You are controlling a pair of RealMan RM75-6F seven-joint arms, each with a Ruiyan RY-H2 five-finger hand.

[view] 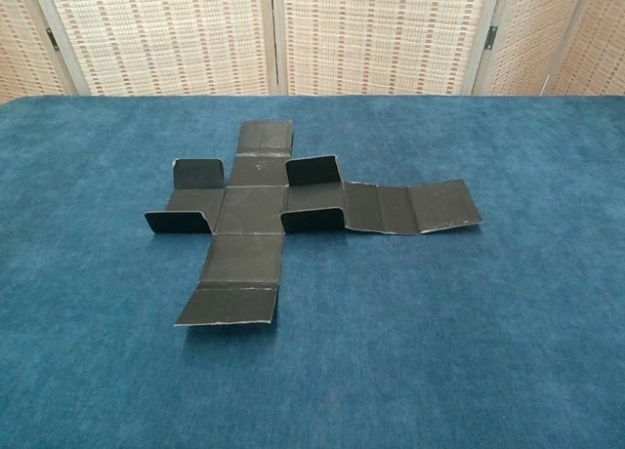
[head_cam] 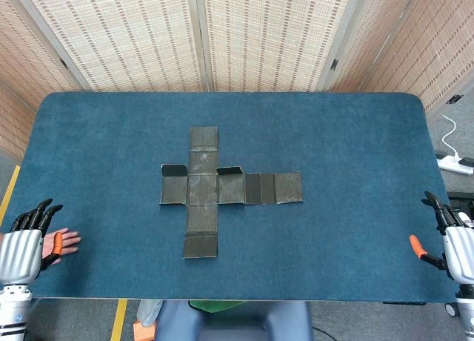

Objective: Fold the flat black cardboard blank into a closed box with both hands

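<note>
1. Blue-carpeted counter (head_cam: 355,230), woven screens behind.
2. Black cardboard blank (head_cam: 201,189) flat at frame centre, long strip running toward frame right.
3. Left robot hand (head_cam: 26,241) lower left, right robot hand (head_cam: 452,245) lower right: both empty, fingers apart, well apart from blank; left slightly nearer.

Blue carpeted table (head_cam: 341,230) — black cardboard blank (head_cam: 201,189) lies unfolded mid-table.
</note>
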